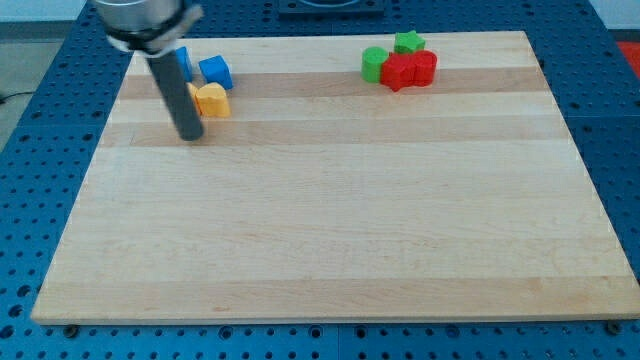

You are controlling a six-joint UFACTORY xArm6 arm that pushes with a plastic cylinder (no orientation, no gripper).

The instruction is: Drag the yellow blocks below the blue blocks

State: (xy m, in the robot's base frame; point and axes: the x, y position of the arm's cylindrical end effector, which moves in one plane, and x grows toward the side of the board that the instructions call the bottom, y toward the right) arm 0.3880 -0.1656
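Note:
My tip [191, 135] rests on the board at the view's upper left, just left of and below a yellow block [213, 101]. A second yellow block is mostly hidden behind the rod; only a sliver [192, 90] shows. A blue cube [215, 71] lies just above the yellow block. Another blue block [183, 61] shows partly behind the rod, to the left of the cube.
A green star [408, 42], a green cylinder [374, 64] and two red blocks [409, 70] cluster at the view's upper right. The wooden board [330, 230] lies on a blue perforated table [40, 150].

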